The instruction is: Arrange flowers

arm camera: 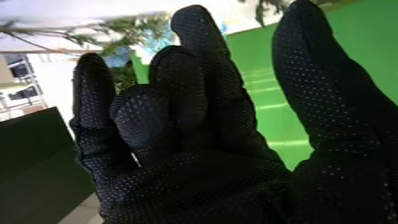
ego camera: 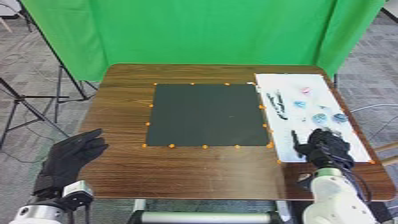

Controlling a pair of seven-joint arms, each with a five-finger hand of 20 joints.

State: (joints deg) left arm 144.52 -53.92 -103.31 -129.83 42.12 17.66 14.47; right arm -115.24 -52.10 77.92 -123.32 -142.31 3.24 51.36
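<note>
In the head view my right hand (ego camera: 327,146) is over the near part of the white board (ego camera: 289,147) on the table's right side. Its fingers are relaxed in the right wrist view, where the hand (arm camera: 187,175) holds nothing. Beyond it on the board lie a pink flower (ego camera: 306,90), a pale blue flower (ego camera: 299,104) and two bluish flowers (ego camera: 320,118), (ego camera: 340,118). Dark stems (ego camera: 281,106) lie along the board's left part. Green leaves on a stem (arm camera: 133,27) appear past the fingertips in the right wrist view. My left hand (ego camera: 67,159) is relaxed and empty beside the table's near left edge.
A dark square mat (ego camera: 209,115) with orange markers around its edge covers the middle of the brown table (ego camera: 124,115), left of the board. A green curtain (ego camera: 204,32) hangs behind the table. A black tripod (ego camera: 31,97) stands to the left.
</note>
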